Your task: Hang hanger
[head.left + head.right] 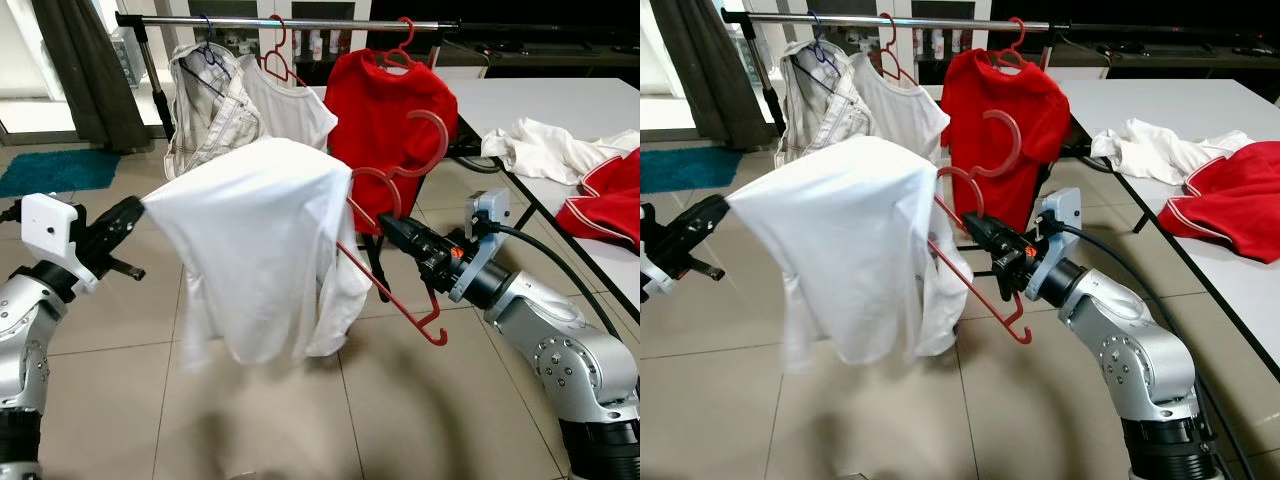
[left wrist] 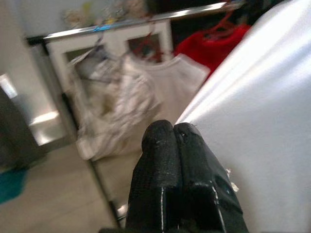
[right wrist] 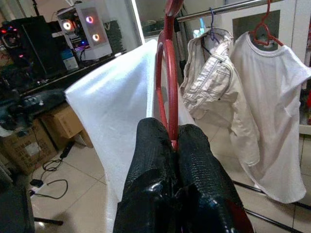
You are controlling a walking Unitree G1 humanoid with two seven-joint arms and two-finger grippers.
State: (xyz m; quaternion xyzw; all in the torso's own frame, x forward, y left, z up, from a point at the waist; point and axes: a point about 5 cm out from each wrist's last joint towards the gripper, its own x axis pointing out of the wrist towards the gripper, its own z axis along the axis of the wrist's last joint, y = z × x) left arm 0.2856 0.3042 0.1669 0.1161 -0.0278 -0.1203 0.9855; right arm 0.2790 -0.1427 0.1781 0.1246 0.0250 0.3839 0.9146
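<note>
A white shirt (image 1: 255, 245) hangs on a red hanger (image 1: 395, 290) held out between my two arms. The hanger's hook (image 1: 425, 150) curls up in front of the rail's red shirt. My right gripper (image 1: 392, 228) is shut on the hanger's red bar, seen between the fingers (image 3: 155, 150) in the right wrist view. My left gripper (image 1: 138, 208) is shut on the shirt's left shoulder corner, where white cloth (image 2: 252, 121) meets the fingertips (image 2: 172, 133). The clothes rail (image 1: 300, 20) runs across behind, above the shirt.
On the rail hang a beige garment (image 1: 210, 100), a white T-shirt (image 1: 295, 105) and a red shirt (image 1: 385, 120), each on a hanger. A white table (image 1: 560, 110) at right holds white and red clothes (image 1: 610, 195). A teal mat (image 1: 55, 170) lies far left.
</note>
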